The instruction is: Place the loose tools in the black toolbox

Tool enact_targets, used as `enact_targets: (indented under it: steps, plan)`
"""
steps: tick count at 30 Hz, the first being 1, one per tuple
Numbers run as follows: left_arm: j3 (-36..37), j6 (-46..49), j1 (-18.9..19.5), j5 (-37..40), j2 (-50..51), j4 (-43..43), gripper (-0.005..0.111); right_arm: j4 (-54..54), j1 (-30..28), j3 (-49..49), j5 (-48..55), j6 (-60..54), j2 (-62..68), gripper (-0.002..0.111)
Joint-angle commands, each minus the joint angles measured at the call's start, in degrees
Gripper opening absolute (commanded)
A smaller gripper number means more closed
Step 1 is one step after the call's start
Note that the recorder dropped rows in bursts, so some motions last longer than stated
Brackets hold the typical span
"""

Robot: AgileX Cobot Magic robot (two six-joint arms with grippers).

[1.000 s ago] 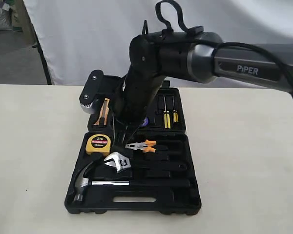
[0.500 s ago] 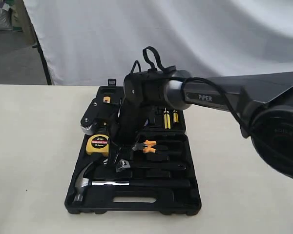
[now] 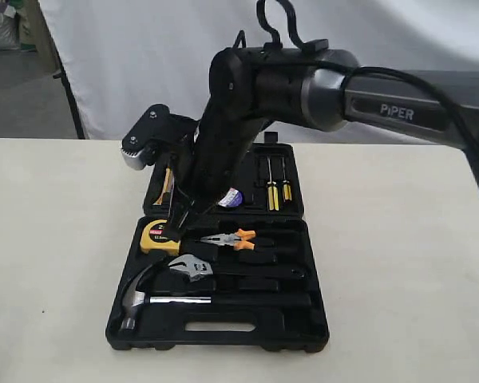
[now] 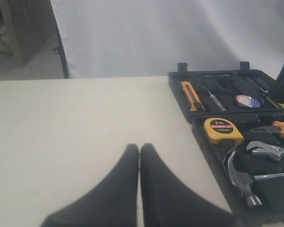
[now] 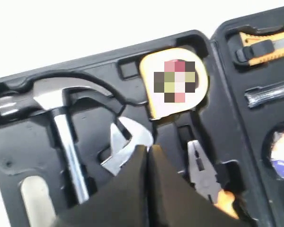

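In the exterior view the adjustable wrench (image 3: 195,267) is seen lying in its moulded recess in the front half of the open black toolbox (image 3: 319,319), at about 5 o'clock from the tips of the right gripper (image 5: 147,149). The claw hammer (image 3: 180,300) is bedded along the front edge, its head at about 7 o'clock from those tips. The small tape roll (image 3: 230,198) is seated in the rear half, at about 2 o'clock. The right gripper's fingers are pressed together with nothing pinched between them, and are held above the wrench's head, beside the yellow tape measure (image 3: 160,235) and the orange-handled pliers (image 3: 235,238); contact cannot be judged. The left gripper (image 4: 139,149) is likewise pressed together and empty, over the bare beige tabletop (image 3: 56,239). A white cloth backdrop (image 3: 144,64) is hung behind the table.
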Motion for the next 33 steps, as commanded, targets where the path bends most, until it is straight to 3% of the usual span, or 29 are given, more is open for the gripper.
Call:
enact_targets:
  steps: [1,9,24,33]
  plan:
    - [0.18,-0.44,-0.33,0.0,-0.18,0.27,0.001,1.41,0.44,1.45,0.67,0.23,1.32,0.0]
    - [0.18,-0.44,-0.33,0.0,-0.18,0.27,0.001,-1.01,0.38,7.39,-2.97,1.93,11.33,0.0]
    - [0.18,-0.44,-0.33,0.0,-0.18,0.27,0.001,-1.02,0.38,7.39,-7.37,2.34,-5.3,0.0]
    - [0.18,-0.44,-0.33,0.0,-0.18,0.27,0.001,-0.9,0.26,7.39,-11.1,3.04,0.69,0.0]
